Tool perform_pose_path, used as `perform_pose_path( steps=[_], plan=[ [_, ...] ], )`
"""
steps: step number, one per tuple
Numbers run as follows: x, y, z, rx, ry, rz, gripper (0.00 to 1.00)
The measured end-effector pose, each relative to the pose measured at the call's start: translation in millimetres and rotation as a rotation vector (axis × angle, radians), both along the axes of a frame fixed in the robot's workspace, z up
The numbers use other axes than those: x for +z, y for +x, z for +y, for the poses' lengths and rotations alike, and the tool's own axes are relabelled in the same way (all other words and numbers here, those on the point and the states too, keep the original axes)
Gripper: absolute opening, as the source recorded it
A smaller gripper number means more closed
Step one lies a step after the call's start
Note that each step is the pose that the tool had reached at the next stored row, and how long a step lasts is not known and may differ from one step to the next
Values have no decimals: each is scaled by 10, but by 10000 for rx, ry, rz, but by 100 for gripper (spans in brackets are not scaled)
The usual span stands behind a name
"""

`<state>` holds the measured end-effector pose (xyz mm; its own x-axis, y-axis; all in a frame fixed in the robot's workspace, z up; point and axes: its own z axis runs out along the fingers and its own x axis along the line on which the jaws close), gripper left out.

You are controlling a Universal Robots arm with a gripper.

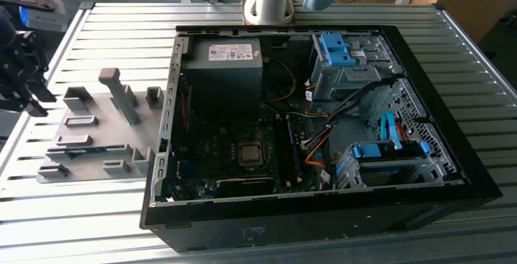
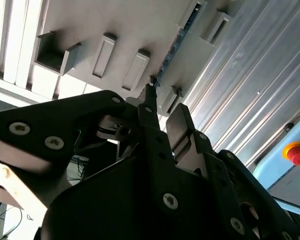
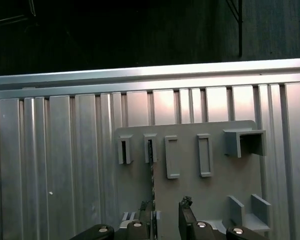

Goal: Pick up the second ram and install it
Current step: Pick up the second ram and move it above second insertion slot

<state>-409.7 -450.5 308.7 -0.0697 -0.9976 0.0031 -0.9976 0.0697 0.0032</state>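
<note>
The second ram (image 3: 151, 172) stands on edge in a slot of the grey fixture plate (image 3: 215, 200), a thin green strip running towards my fingers. It is also the dark line (image 2: 176, 44) in the second wrist view and a thin strip (image 1: 85, 149) in the exterior view. My gripper (image 3: 166, 214) is open and hangs some way above the plate, with nothing between its black fingers (image 2: 179, 122). In the first wrist view the ram's edge lines up with one fingertip, not with the gap. In the exterior view the gripper (image 1: 24, 82) is at the far left, beyond the plate.
An open black computer case (image 1: 452, 173) lies in the middle of the ribbed metal table (image 1: 485, 76), with the motherboard and its ram slots (image 1: 289, 152) inside. Blue drive-bay clips (image 1: 335, 49) sit at the case's right. Upright grey blocks (image 1: 121, 91) rise from the plate.
</note>
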Motion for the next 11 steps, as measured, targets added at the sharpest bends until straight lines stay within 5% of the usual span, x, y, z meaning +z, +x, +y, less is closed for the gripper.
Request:
perform_pose_path(
  steps=[11],
  plan=[
    [-89, -2, -9, 15, 0, 1, 36]
  ],
)
